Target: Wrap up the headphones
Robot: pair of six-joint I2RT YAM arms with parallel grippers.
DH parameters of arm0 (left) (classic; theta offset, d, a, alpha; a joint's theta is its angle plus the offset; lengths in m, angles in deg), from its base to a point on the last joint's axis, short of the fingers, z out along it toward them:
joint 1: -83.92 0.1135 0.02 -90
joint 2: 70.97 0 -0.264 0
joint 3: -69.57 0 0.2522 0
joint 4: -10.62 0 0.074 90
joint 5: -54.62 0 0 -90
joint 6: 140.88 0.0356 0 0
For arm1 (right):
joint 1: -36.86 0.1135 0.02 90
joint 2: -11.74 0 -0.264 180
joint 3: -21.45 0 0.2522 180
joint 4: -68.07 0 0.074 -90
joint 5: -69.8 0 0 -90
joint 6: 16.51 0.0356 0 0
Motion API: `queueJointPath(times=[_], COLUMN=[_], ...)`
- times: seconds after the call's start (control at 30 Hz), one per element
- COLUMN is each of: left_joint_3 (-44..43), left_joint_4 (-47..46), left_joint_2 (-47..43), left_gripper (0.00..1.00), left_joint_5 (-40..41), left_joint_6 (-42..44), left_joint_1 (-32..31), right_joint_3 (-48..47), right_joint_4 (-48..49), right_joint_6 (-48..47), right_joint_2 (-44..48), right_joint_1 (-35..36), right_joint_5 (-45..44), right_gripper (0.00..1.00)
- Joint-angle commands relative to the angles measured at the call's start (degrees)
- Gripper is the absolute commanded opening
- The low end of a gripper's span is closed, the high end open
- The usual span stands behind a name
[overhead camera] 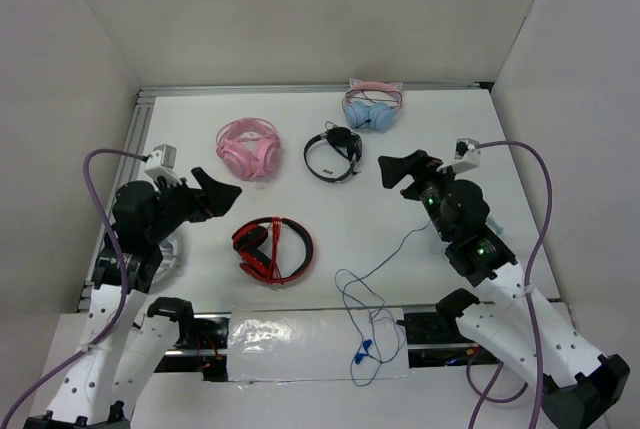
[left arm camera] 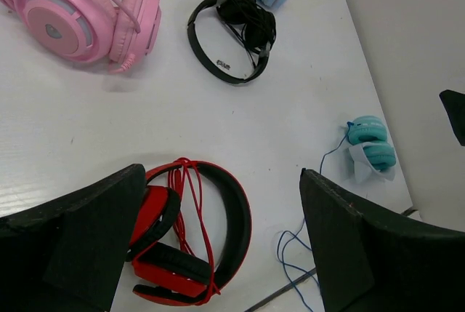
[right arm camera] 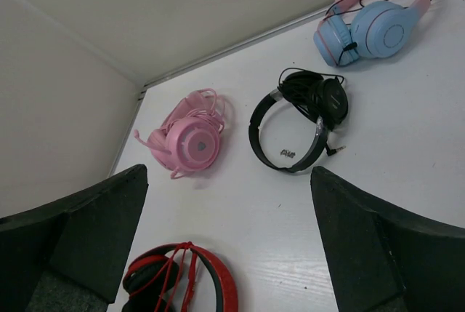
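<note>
White table (overhead camera: 300,119), headphones (left arm camera: 370,148) behind right gripper (overhead camera: 396,170)

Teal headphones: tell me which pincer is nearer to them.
Right. The right pincer hovers just beyond the teal headphones, on their side; the left pincer is across the table, past the red headphones.

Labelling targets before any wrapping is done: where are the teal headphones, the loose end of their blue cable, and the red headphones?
teal headphones (left arm camera: 367,130): left wrist view, upper ear cup.
blue cable (overhead camera: 360,353): top external view, plug end at the near edge.
red headphones (overhead camera: 250,240): top external view, ear cup.
</note>
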Motion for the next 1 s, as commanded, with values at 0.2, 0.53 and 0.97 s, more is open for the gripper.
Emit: queueJointPath(times=[0.2,0.53,0.97], left_joint_3=[-0.67,0.3,-0.41], left_joint_4=[-2.32,-3.29,-3.29], left_joint_2=[-1.43,0.59,3.57], left_gripper=[0.99,0.99,0.99], left_joint_5=[-1.86,-3.79,-5.63], left_joint_6=[0.06,1.64,2.96], left_joint_1=[-0.35,-0.27,-0.27], right_joint_3=[-6.01,-3.64,1.55], right_joint_4=[-15.7,-57.36,-75.59], right_joint_6=[8.35,51.06,70.96], right_joint_2=[2.18,6.83,7.9], right_joint_1=[0.43,-0.62,-6.25], right_joint_5=[-13.62,-32.12,-29.75], right_gripper=[1.0,1.0,1.0])
